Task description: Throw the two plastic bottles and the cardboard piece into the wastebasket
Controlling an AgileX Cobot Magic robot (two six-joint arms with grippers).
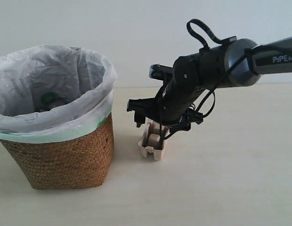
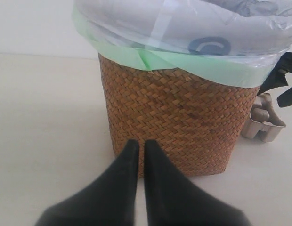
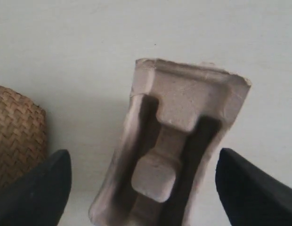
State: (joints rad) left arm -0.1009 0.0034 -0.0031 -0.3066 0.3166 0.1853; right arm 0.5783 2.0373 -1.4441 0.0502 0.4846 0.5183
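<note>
We see the cardboard piece (image 1: 153,143) lying flat on the desk (image 1: 231,179) just beside the wastebasket (image 1: 61,155). Its hollow side faces the right gripper (image 3: 143,186), whose fingers (image 3: 40,190) are spread wide on either side of it, not touching. The left gripper (image 2: 140,153) points at the wastebasket's woven wall, its fingers (image 2: 120,183) pressed together on nothing.

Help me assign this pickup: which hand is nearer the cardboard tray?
Right. The right hand hangs open over the cardboard tray, one finger on each side. The left hand, shut, faces the wastebasket, the tray past it.
</note>
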